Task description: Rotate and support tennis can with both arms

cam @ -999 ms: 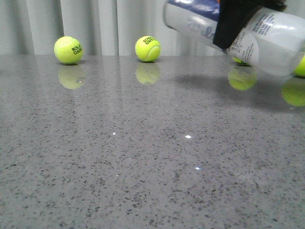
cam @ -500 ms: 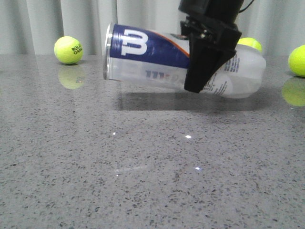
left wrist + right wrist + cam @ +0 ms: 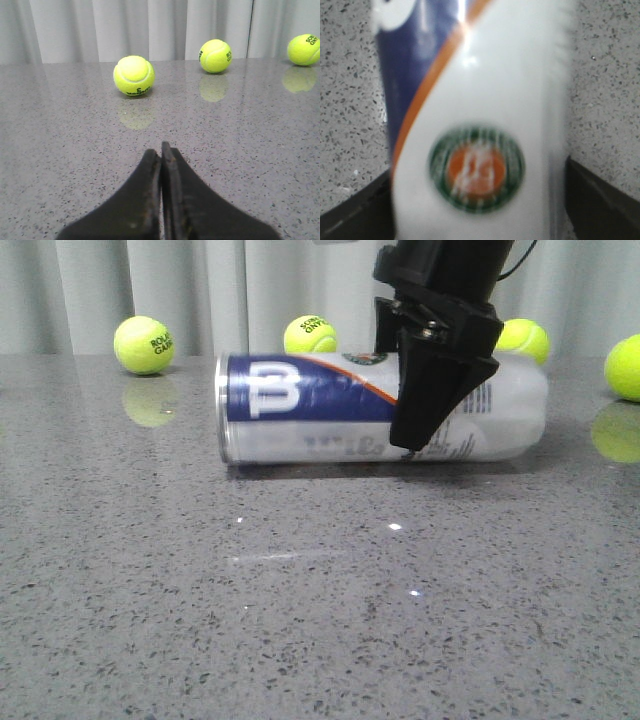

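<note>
The tennis can (image 3: 310, 410) lies level on its side, metal rim to the left, and seems to rest on the grey table (image 3: 300, 620). My right gripper (image 3: 415, 435) reaches down from above and is opening around the can's white half, right of the navy label. In the right wrist view the can (image 3: 480, 100) fills the frame between the two black fingers (image 3: 355, 210), blurred. My left gripper (image 3: 161, 150) is shut and empty, low over the table. It does not show in the front view, and the can does not show in its view.
Yellow-green tennis balls sit along the back by the curtain: one at far left (image 3: 144, 344), one behind the can (image 3: 310, 337), one behind the right arm (image 3: 525, 338), one at the right edge (image 3: 625, 367). The left wrist view shows a near ball (image 3: 134, 75) and two farther ones.
My right gripper has carried the can down and to the left, from high and tilted at the upper right to level at the table. The can's tilt has flattened.
</note>
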Tool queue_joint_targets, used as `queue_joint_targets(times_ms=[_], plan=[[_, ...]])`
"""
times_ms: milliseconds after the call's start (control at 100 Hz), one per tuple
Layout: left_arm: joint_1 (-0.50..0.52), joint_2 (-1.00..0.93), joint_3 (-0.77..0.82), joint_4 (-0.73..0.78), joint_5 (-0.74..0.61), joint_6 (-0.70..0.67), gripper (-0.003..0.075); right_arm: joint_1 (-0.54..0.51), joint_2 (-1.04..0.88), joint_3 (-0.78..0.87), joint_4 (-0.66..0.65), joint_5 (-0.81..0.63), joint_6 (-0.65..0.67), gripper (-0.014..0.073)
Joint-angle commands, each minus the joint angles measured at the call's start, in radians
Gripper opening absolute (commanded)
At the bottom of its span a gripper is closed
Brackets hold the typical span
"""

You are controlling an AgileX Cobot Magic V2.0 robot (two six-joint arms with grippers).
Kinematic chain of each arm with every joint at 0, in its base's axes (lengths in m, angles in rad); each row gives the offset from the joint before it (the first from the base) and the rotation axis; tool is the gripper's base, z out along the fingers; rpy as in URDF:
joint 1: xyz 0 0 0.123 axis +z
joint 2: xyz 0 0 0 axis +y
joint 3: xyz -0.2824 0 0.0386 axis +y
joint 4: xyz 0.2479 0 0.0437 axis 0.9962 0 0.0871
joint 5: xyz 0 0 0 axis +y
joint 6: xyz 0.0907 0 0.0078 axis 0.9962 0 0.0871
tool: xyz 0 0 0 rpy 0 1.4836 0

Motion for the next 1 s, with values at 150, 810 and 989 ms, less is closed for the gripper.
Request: queue_joint_targets(times_ms=[150,810,989], plan=[[0.003,-0.034,0.043,-0.006,-0.081,-0.009,-0.0018,-0.001,-0.051,-0.034,0.009,-0.001,-0.010,0.0633],[0.003,-0.034,0.043,-0.006,-0.081,-0.009,-0.0018,-0.001,-0.290,-0.035,-0.063,0.002,0.040,0.0294],[0.003,-0.034,0.043,-0.006,-0.081,-0.009,-0.0018,-0.001,-0.354,-0.035,-0.063,0.008,0.108,-0.0071]])
